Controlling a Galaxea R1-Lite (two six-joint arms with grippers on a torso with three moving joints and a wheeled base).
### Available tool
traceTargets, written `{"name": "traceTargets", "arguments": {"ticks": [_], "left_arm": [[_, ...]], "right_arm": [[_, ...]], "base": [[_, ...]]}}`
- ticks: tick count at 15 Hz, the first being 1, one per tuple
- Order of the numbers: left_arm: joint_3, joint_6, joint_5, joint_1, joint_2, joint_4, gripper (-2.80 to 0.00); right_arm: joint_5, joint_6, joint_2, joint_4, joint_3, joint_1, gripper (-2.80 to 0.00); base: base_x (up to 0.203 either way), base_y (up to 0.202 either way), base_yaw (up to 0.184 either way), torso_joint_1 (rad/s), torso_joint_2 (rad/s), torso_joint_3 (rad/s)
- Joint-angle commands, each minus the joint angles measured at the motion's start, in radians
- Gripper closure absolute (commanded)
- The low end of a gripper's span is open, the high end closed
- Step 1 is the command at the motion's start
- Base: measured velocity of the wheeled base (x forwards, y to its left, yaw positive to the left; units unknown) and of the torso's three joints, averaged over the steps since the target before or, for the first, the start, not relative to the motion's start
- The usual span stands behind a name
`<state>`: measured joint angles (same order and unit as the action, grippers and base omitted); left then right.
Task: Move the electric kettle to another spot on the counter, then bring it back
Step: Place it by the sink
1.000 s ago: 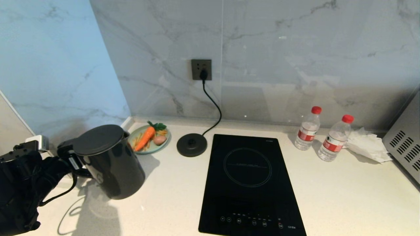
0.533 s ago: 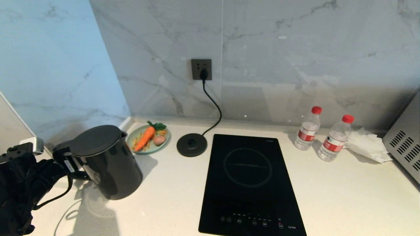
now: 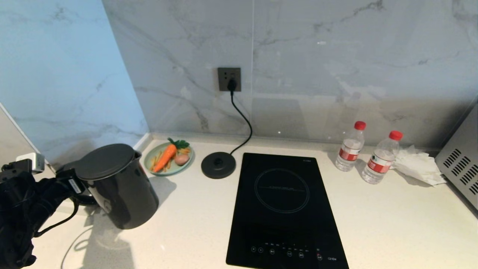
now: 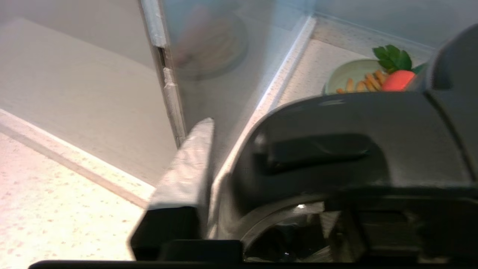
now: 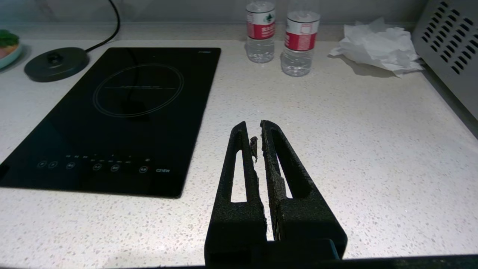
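A: Where's the electric kettle [image 3: 115, 186] now?

B: Standing on the counter [image 3: 392, 224] at the far left, near the corner, well apart from its base disc [image 3: 218, 165]. The left gripper [image 3: 69, 183] is at the loop handle; in the left wrist view one silver finger [image 4: 186, 164] stands just off the handle, with a thin gap showing, so the fingers look to be parting, not clamped.

A: How should the letting go be done?

B: My judgement: open fully before backing away, and draw straight back along the handle's line so nothing hooks the loop and tips the jug. Check that it sits flat first.

A: The other arm?

B: The right gripper [image 5: 257, 138] hangs parked over the counter beside the hob [image 3: 283, 209], fingers together, empty.

A: Containers?

B: A pale green plate [image 3: 186, 162] behind the kettle holds a carrot and bits of food. Two red-capped bottles [image 3: 349, 147] stand far right, apparently near empty. The kettle's lid is on; contents hidden.
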<state>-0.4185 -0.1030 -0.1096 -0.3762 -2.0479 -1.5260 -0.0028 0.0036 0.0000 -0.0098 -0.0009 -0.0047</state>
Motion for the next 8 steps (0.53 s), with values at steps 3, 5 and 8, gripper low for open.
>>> {"name": "traceTargets", "arguments": {"ticks": [3,5,8], "left_arm": [[-0.001,0.002,-0.001,-0.008,-0.013,-0.004,-2.80],[0.019,0.005,-0.004,-0.026,-0.018,-0.004,-2.80],[0.029,0.006,-0.009,-0.063,-0.042,-0.004,-2.80]], "right_arm": [[0.000,-0.001,0.000,0.000,-0.001,0.000,0.00],[0.000,0.001,0.000,0.000,-0.001,0.000,0.00],[0.000,-0.001,0.000,-0.001,0.001,0.000,0.00]], "base": [[0.000,0.000,0.000,0.000,0.00,0.000],[0.000,0.000,0.000,0.000,0.00,0.000],[0.000,0.000,0.000,0.000,0.00,0.000]]}}
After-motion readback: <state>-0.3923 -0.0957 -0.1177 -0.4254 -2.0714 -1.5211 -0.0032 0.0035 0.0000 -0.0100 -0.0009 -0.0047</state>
